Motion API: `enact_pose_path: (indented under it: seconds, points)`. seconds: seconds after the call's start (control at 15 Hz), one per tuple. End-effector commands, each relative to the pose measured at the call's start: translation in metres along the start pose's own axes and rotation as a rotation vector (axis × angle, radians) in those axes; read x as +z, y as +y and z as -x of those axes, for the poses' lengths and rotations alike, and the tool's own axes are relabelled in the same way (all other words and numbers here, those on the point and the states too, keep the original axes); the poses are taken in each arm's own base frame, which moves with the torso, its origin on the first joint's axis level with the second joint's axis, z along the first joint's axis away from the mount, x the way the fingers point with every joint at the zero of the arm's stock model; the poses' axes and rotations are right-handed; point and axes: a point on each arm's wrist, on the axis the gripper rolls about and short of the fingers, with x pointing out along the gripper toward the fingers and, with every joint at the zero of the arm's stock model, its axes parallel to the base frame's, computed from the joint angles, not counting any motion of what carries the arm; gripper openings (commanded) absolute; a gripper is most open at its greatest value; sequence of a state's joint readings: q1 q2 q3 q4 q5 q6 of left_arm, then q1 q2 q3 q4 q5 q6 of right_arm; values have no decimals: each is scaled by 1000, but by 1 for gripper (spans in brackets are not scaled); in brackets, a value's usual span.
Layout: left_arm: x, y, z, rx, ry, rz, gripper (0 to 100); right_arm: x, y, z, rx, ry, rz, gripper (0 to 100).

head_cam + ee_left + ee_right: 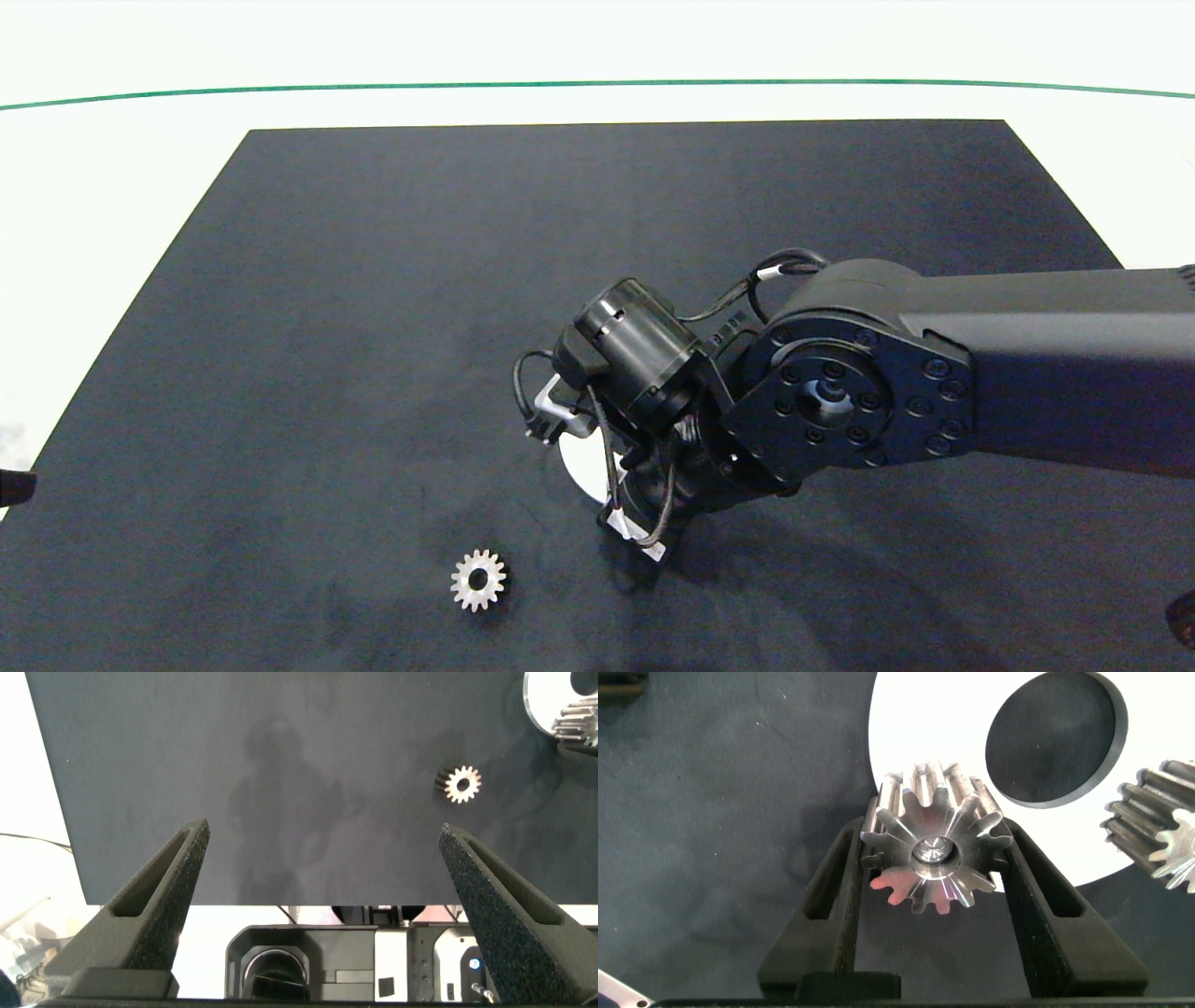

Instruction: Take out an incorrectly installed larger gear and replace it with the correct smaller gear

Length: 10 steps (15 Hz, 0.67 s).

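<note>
Larger gear [936, 854] sits pinched between the two fingers of the right pincer [936, 873].

It sits on a pin at the edge of a white round plate [906, 728] that has a big round hole in it. Another small gear [1158, 821] stands on the same plate, just beside it. The smaller gear [478, 580] lies flat and alone on the black mat [373, 327] on the table, near the front and apart from the plate. The left pincer [322, 868] hangs back past the mat's edge with its fingers wide apart, holding nothing.
</note>
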<state>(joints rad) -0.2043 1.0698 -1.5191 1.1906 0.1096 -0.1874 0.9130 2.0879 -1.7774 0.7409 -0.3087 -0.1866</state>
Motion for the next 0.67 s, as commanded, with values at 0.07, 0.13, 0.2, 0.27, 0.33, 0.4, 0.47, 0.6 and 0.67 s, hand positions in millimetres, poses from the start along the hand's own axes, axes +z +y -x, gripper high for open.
enact_pose_path:
  seconds: [0.07,0.13,0.2,0.27,0.33,0.4,0.47,0.6,0.67]
  points:
    - [-1,0,0,3,5,2,100,-1,1,4,0,-3,0,27]
    - [-1,0,1,3,2,2,100,0,0,4,0,-5,-2,25]
    - [-1,1,2,4,-1,2,100,0,1,4,2,-5,-5,24]
    - [-1,0,2,0,0,-1,100,0,1,4,3,-9,-4,21]
    - [-1,0,2,1,-1,-1,100,1,1,4,3,-10,-5,19]
    - [-1,1,2,4,-1,1,100,2,1,5,4,-18,-7,18]
    - [-1,0,2,1,-1,-1,100,2,1,5,3,-21,-8,15]
    - [-2,0,1,2,1,-1,100,2,2,6,5,-23,-6,12]
    - [-2,0,1,2,1,-1,100,3,1,8,2,-27,-8,9]
